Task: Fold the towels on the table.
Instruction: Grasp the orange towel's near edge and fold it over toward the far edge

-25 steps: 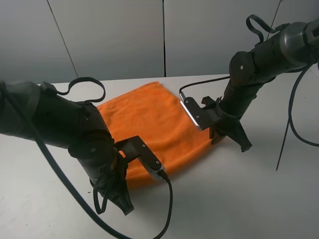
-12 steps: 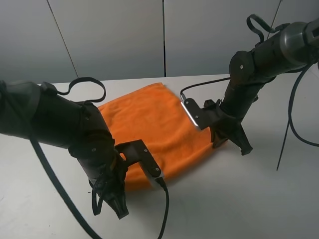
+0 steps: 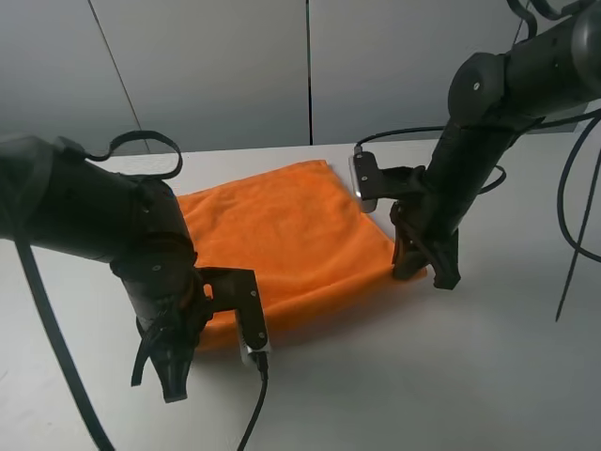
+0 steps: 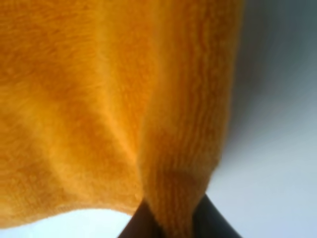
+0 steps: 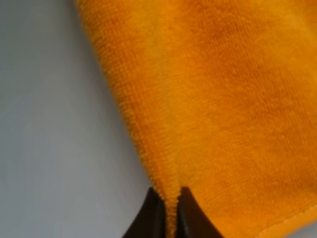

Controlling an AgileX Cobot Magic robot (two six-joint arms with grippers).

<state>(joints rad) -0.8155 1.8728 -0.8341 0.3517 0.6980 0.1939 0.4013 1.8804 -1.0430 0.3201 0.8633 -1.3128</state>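
orange towel [image 3: 282, 235] is lying mostly flat in the middle of the white worktop [image 3: 441, 376], and its two near corners are being pinched. the left jaws are clamping tight on the near left corner, with the towel [image 4: 99, 99] bunching into a thick ridge between them above the worktop [image 4: 277, 148]. the right jaws are gripping the near right corner, with a thin fold of the towel [image 5: 223, 99] edge standing between the tips beside bare worktop [image 5: 49, 124].

the arms are probably turning and dragging the towel by its near corners to square it up, not yet folding it. for a clean result, the left arm [image 3: 113, 235] and right arm [image 3: 498, 103] should be moving together and level, keeping the held edge taut between them without stretching it. once folding, they should be lifting high enough that the cloth is rolling over itself rather than dragging. the risk i am judging here is the left corner's bunching, which may be leaving a crooked crease.
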